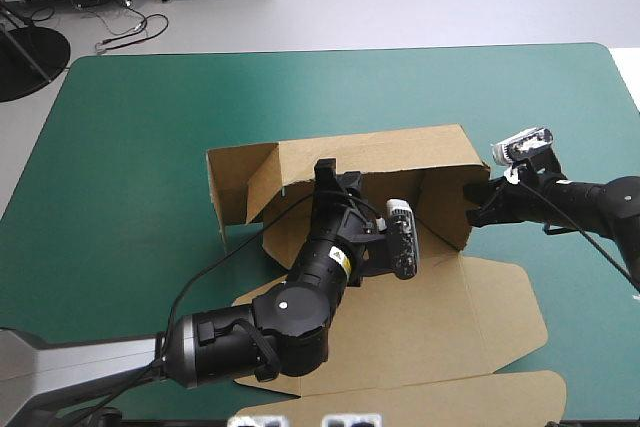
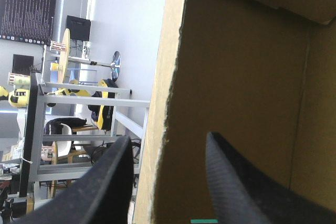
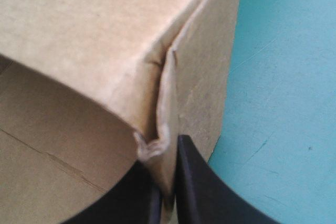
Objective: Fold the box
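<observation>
Across the middle of the table point(image 1: 150, 147), seen from above, the box point(image 1: 400, 162) is half built. Its far and right walls stand, a left flap point(image 1: 235, 182) leans loose, and the lid point(image 1: 470, 327) lies flat toward the near edge. Squaring and tucking the walls looks to be what remains. The left claw point(image 1: 325, 172) reaches inside the box toward the far wall. The right claw point(image 1: 478, 209) sits at the right wall's near corner.

Along the left wrist, the fingers stand apart and straddle a raised wall's edge, one inside the box and one outside, without pinching it.

Along the right wrist, the fingers are nearly closed and grip the board's edge at that corner, with bare table just beside.
</observation>
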You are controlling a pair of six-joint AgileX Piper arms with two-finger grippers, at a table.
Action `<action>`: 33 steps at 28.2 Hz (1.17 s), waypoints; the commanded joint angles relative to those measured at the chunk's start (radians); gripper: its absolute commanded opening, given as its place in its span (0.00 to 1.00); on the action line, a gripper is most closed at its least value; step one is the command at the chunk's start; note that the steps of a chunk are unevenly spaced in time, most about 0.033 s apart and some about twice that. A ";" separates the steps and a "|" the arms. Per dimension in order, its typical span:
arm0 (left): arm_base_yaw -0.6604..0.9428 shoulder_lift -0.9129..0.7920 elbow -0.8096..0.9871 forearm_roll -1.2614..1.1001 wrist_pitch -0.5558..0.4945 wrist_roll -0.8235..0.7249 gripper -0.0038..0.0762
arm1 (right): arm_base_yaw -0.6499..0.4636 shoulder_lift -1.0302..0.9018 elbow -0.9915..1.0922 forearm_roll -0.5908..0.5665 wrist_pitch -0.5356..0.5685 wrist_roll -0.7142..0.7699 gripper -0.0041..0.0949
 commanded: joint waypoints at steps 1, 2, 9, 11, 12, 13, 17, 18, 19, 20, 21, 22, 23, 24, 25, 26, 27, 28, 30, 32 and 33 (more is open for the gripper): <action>-0.013 -0.074 -0.025 0.102 0.023 -0.032 0.43 | -0.004 -0.017 -0.021 0.011 -0.009 0.009 0.03; -0.013 -0.085 -0.025 0.139 0.023 -0.047 0.41 | -0.004 -0.017 -0.021 0.009 -0.009 0.009 0.03; 0.010 -0.192 -0.031 0.350 -0.008 -0.141 0.04 | -0.004 -0.017 -0.021 -0.004 -0.016 0.020 0.03; 0.064 -0.225 -0.033 0.352 -0.043 -0.170 0.04 | -0.004 -0.017 -0.021 -0.004 -0.021 0.053 0.03; 0.106 -0.240 -0.036 0.347 -0.056 -0.185 0.04 | -0.004 -0.017 -0.021 -0.004 -0.021 0.061 0.04; 0.157 -0.253 -0.040 0.337 -0.071 -0.204 0.04 | -0.004 -0.017 -0.021 -0.004 -0.021 0.066 0.04; 0.396 -0.292 -0.052 0.244 -0.162 -0.240 0.05 | -0.004 -0.017 -0.021 0.008 -0.021 0.111 0.04; 0.451 -0.300 -0.058 0.205 -0.188 -0.240 0.05 | -0.002 -0.017 -0.021 0.017 -0.021 0.113 0.04; 0.520 -0.302 -0.064 0.145 -0.216 -0.235 0.05 | 0.002 -0.017 -0.021 0.024 -0.021 0.116 0.04; 0.590 -0.306 -0.072 0.080 -0.240 -0.228 0.05 | 0.019 -0.017 -0.023 0.025 -0.024 0.124 0.04; 0.645 -0.308 -0.074 0.021 -0.259 -0.228 0.05 | 0.034 -0.017 -0.028 0.025 -0.034 0.133 0.04; 0.710 -0.310 -0.074 -0.040 -0.281 -0.228 0.05 | 0.054 -0.017 -0.033 0.022 -0.044 0.152 0.04; 0.773 -0.312 -0.074 -0.102 -0.298 -0.228 0.05 | 0.089 -0.015 -0.044 0.008 -0.067 0.179 0.04; 0.831 -0.312 -0.074 -0.167 -0.308 -0.226 0.05 | 0.115 -0.015 -0.054 -0.008 -0.085 0.215 0.04; 0.935 -0.312 -0.074 -0.285 -0.310 -0.190 0.05 | 0.184 -0.013 -0.087 -0.074 -0.126 0.304 0.04; 0.974 -0.312 -0.074 -0.339 -0.308 -0.163 0.05 | 0.218 -0.011 -0.104 -0.124 -0.141 0.352 0.04; 1.029 -0.312 -0.074 -0.425 -0.303 -0.122 0.05 | 0.249 -0.004 -0.129 -0.181 -0.146 0.426 0.04; 1.064 -0.312 -0.074 -0.485 -0.295 -0.095 0.05 | 0.278 0.005 -0.158 -0.249 -0.146 0.517 0.04; 1.176 -0.312 -0.074 -0.688 -0.263 0.002 0.05 | 0.342 0.052 -0.256 -0.442 -0.098 0.743 0.04; 1.244 -0.312 -0.074 -0.818 -0.241 0.080 0.05 | 0.367 0.095 -0.337 -0.532 -0.034 0.864 0.04; 1.273 -0.312 -0.074 -0.873 -0.231 0.112 0.05 | 0.375 0.117 -0.372 -0.565 0.000 0.909 0.04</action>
